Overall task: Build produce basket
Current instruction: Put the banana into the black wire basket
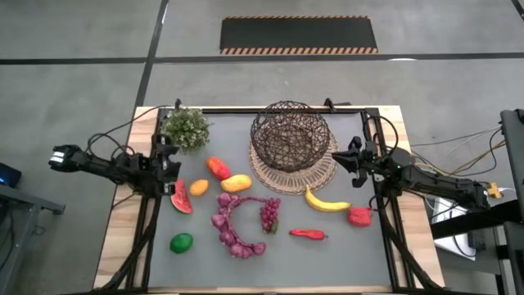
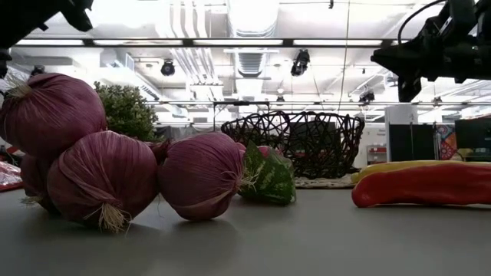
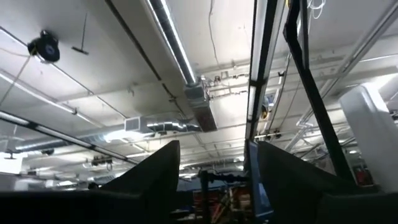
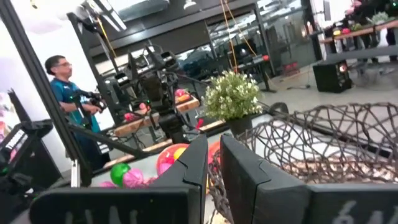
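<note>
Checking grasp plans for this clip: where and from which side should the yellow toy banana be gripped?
Judging from above, grip the curved yellow toy banana at its thick middle, coming straight down with the fingers across its narrow width. It lies flat on the grey table mat, long axis running left-right, just in front of the round woven tan mat, with clear space on both long sides. The right gripper is nearest.

Both arms matte black, segmented links w/ thin black cables trailing off. Left gripper (image 1: 169,156): dark, blocky fingers; white block at arm's outer end. Right gripper (image 1: 350,155): same black build, small yellow tag near base.
</note>
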Tool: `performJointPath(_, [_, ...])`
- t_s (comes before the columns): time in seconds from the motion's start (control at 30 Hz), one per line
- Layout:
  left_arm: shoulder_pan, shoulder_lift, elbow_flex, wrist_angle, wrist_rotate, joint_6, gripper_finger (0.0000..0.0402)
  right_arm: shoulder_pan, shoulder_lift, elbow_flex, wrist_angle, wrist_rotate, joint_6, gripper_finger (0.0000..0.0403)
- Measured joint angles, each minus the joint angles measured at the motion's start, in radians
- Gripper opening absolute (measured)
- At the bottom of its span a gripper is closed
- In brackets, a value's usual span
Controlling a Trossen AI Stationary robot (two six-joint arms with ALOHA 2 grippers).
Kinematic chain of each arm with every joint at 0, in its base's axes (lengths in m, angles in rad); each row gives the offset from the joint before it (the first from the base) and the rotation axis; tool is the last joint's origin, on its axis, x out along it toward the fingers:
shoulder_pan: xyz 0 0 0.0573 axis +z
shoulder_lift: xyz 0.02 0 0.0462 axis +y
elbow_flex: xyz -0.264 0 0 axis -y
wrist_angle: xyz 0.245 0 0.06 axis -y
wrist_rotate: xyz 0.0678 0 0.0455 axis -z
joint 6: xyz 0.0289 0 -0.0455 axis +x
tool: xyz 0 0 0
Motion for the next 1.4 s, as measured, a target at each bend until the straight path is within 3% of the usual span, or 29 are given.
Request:
performJointPath(0.23, [0.002,-0.012,0.012,0.015,-0.025,0.083,0.0196,0.009,0.001,0.0,0.102,0.008,-0.021,0.0034])
performJointPath(0.47, [0.001,-0.011,0.014,0.011,-0.064,0.08,0.0196,0.034,0.023,0.005,0.34,0.008,-0.069,0.0034])
performJointPath(0.67, [0.002,0.037,0.042,0.012,-0.064,0.08,0.0196,0.044,0.082,0.096,0.35,0.01,-0.134,0.0034])
performJointPath(0.97, [0.002,0.111,0.071,0.012,-0.063,0.08,0.0196,0.05,0.28,0.269,0.332,0.009,-0.211,0.0034])
performJointPath(1.13, [0.002,0.121,0.073,0.012,-0.063,0.08,0.0196,0.05,0.362,0.385,0.202,0.008,-0.226,0.0034])
performJointPath(1.4, [0.002,0.118,0.073,0.012,-0.063,0.08,0.0196,0.075,0.436,0.624,-0.307,0.008,-0.237,0.0033])
